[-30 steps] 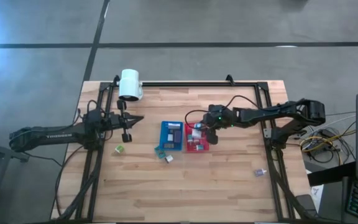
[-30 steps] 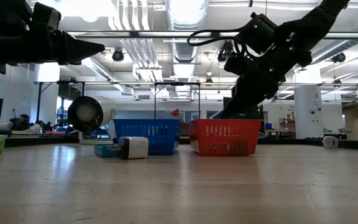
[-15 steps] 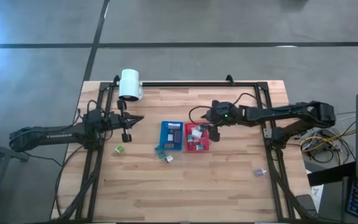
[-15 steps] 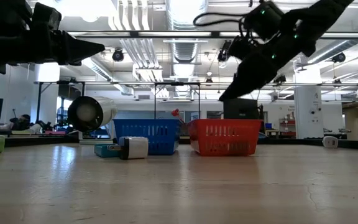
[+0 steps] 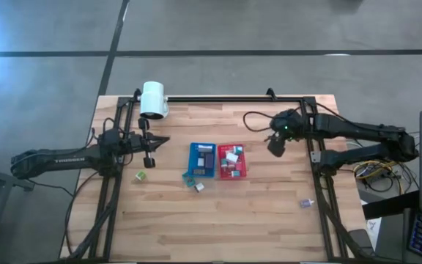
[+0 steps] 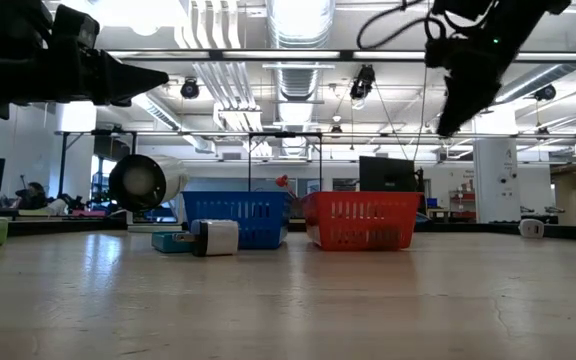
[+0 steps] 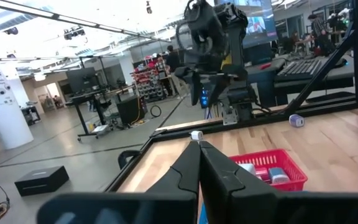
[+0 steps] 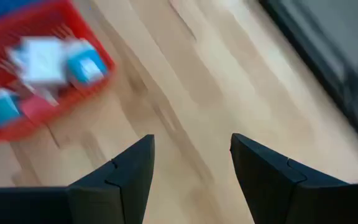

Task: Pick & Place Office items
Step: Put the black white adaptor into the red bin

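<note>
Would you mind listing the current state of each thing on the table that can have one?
Right gripper: open, empty, raised beside the red tray.
Left gripper: shut, empty, waiting at the table's left.
Red tray: holding several small items.
Blue tray: holding items.
Green item: loose on the table.
White item: loose by the blue tray.
Lamp head: lying at the table's back edge.

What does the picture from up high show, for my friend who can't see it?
The right hand, open and empty, hangs over bare wood beside the red tray of small office items. A blue tray sits next to it, and the shut left hand waits at the table's left.
</note>
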